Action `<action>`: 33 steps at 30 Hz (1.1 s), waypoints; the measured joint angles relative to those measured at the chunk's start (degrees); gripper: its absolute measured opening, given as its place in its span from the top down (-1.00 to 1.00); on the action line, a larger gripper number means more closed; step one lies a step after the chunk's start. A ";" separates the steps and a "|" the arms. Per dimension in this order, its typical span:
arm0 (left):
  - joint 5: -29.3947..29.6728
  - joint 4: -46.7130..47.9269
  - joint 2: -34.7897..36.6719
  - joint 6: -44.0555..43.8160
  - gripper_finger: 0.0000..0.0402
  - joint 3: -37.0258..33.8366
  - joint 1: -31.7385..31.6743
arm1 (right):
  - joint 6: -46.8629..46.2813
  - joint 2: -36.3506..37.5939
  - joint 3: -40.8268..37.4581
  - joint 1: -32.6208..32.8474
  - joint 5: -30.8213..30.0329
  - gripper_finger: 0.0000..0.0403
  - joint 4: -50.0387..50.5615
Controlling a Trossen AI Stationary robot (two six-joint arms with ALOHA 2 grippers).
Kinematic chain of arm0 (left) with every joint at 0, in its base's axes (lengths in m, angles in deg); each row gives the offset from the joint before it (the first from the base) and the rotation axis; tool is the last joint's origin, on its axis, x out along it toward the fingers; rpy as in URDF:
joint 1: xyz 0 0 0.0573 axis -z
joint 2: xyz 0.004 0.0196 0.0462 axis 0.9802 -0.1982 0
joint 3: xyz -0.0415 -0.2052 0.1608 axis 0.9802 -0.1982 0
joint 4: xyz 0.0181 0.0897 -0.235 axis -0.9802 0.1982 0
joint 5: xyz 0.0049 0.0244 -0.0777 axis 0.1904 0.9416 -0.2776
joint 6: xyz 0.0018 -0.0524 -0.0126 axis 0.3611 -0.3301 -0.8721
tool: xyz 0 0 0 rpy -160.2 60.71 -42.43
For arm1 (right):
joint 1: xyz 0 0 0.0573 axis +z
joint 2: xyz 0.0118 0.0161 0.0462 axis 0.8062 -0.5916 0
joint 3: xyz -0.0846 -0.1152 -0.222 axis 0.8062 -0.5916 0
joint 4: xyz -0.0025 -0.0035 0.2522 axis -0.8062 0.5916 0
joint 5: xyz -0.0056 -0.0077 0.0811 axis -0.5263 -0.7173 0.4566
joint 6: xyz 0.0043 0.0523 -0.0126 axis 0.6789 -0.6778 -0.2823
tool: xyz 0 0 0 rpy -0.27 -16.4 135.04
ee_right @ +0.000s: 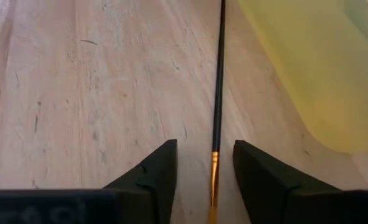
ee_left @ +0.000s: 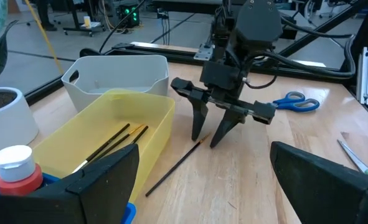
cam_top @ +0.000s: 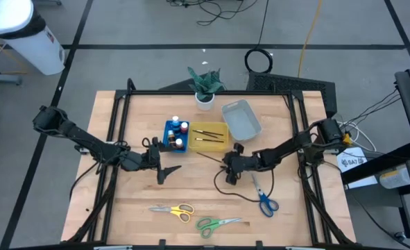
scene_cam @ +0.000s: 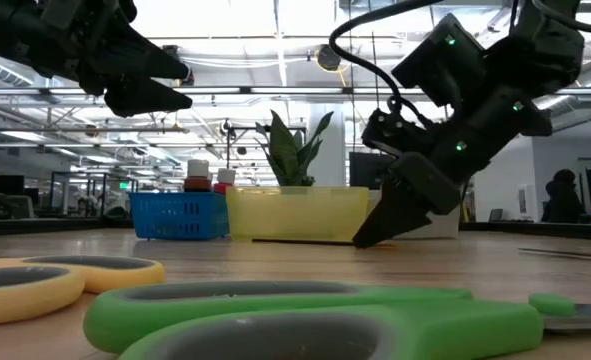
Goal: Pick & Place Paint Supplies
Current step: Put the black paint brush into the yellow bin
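Note:
A thin dark brush (ee_right: 218,93) lies flat on the wood beside the yellow tray (ee_left: 152,124), which holds three more brushes (ee_left: 118,140). My right gripper (ee_right: 203,144) is open, slanted down near the table, one finger on each side of the brush's gold ferrule, not touching it. My left gripper (cam_top: 166,173) hovers open to the left of it, holding nothing. Paint bottles (cam_top: 179,132) stand in the blue tray (cam_top: 167,139). Yellow scissors (cam_top: 173,210), green scissors (cam_top: 215,223) and blue scissors (cam_top: 264,201) lie flat near the front edge.
A pale grey tray (cam_top: 241,118) sits at the back right of the yellow one, and a potted plant (cam_top: 205,87) stands at the far edge. A black cable (cam_top: 243,194) loops through the air at my right arm. Bare wood lies at the table's near left.

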 joint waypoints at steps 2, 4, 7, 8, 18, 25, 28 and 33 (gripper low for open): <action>0.00 0.00 0.00 -0.14 -0.88 0.00 0.00 | 0.00 -0.07 0.00 0.00 0.39 0.39 1.94; 0.00 0.00 -0.01 -0.15 -0.88 -0.02 0.00 | 0.00 -0.13 -0.04 -0.01 0.76 0.47 3.55; 0.00 0.00 0.01 -0.15 -0.88 0.00 0.00 | 0.22 -0.17 -0.07 -0.24 1.86 0.60 5.00; -0.01 -0.02 0.01 -0.15 -0.88 0.00 0.00 | 0.22 -0.17 -0.07 -0.26 1.85 0.65 5.36; -0.02 -0.02 0.01 -0.17 -0.88 -0.02 0.00 | 0.24 -0.17 -0.09 -2.64 7.43 0.98 11.88; -0.04 -0.04 0.01 -0.12 -0.88 0.00 0.00 | 2.61 1.36 -0.22 -1.73 7.68 0.99 8.85; -0.03 -0.04 0.01 -0.11 -0.88 0.00 0.00 | 3.41 4.09 -0.22 -0.77 7.72 0.99 7.32; -0.04 -0.06 0.01 -0.08 -0.88 0.00 0.00 | 4.47 9.14 -0.46 0.76 6.69 1.00 8.30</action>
